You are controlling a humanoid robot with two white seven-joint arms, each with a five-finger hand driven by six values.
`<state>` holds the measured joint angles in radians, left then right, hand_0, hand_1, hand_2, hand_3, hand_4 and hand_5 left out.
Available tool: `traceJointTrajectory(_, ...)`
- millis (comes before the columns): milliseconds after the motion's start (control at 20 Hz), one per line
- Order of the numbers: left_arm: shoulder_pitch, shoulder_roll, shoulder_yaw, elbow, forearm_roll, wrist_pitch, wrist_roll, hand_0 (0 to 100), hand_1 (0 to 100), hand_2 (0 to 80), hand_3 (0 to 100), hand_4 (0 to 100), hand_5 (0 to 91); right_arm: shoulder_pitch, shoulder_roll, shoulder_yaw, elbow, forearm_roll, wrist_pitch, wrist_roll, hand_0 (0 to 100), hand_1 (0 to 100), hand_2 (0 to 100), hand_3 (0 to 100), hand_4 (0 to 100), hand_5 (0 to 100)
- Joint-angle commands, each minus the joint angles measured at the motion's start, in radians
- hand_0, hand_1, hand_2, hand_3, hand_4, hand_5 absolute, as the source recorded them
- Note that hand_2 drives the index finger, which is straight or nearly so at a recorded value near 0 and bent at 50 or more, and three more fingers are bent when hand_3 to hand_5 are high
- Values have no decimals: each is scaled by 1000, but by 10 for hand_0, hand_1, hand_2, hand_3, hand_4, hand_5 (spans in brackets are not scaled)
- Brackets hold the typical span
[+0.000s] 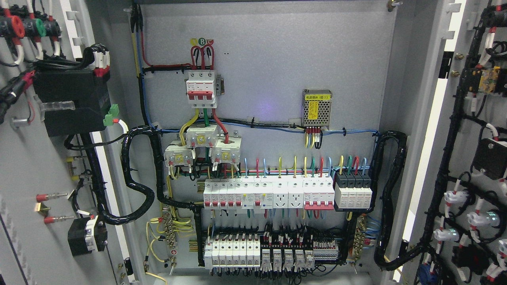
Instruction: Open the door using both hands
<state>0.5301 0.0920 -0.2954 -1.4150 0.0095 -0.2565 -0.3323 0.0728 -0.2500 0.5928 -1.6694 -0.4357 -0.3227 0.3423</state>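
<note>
Both cabinet doors are standing swung wide, and the head camera is looking straight into the enclosure. The left door (23,166) is filling the left edge of the frame, its inner face turned toward the lens and carrying a black module (71,101) in the upper left, with a black cable loom (136,186) looping from it into the box. The right door (471,158) is occupying the right edge, likewise showing its inner side with wired indicator backs (453,198). Each door's long axis is running vertically, top to bottom of the frame. Between them the back panel (277,63) is lying fully exposed, with a red-handled main breaker (201,89) upper centre, a small power supply (317,109) to its right, and a breaker row (269,194) across the middle. Neither robot hand nor arm is showing anywhere, so which one is nearer to either door, and whether the fingers are spread or curled, cannot be told. Judging by how the doors are lying, the opening is looking essentially complete, leaving little beyond a final widening.
</note>
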Motion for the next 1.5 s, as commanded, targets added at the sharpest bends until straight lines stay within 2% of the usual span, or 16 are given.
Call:
traceJointTrajectory(0,27,81,-24,-400,46,-58,1,0,0,0,0,30,0,90,-78,-139,-36,6,-71,-2,0,0,0,0,0,0)
traceJointTrajectory(150,37,84,8,-436,76,-105,21,0,0,0,0,30,0,104,-94,-175,-55,6,-79,-25,0,0,0,0,0,0)
traceJointTrajectory(301,42,112,18,-452,119,-156,64,0,0,0,0,30,0,131,-95,-229,-56,6,-116,-26,0,0,0,0,0,0)
traceJointTrajectory(451,54,117,53,-482,161,-211,73,0,0,0,0,30,0,139,-127,-257,-78,6,-144,-26,0,0,0,0,0,0)
traceJointTrajectory(601,54,141,73,-498,184,-274,75,0,0,0,0,30,0,180,-164,-297,-93,6,-219,-26,0,0,0,0,0,0)
traceJointTrajectory(752,47,146,104,-505,190,-348,76,0,0,0,0,30,0,241,-196,-327,-104,5,-289,-26,0,0,0,0,0,0)
traceJointTrajectory(952,16,155,122,-516,191,-406,76,0,0,0,0,29,0,278,-224,-361,-153,5,-309,-26,0,0,0,0,0,0)
traceJointTrajectory(1102,-30,155,142,-522,191,-423,78,0,0,0,0,30,0,285,-258,-375,-196,3,-314,-26,0,0,0,0,0,0)
traceJointTrajectory(1203,-56,157,150,-524,191,-461,76,0,0,0,0,30,0,291,-262,-396,-233,3,-323,-26,0,0,0,0,0,0)
traceJointTrajectory(1353,-68,158,151,-524,191,-570,78,0,0,0,0,29,0,327,-262,-429,-300,3,-332,-26,0,0,0,0,0,0)
traceJointTrajectory(1453,-77,158,153,-524,191,-598,78,0,0,0,0,29,0,338,-262,-445,-335,3,-348,-26,0,0,0,0,0,0)
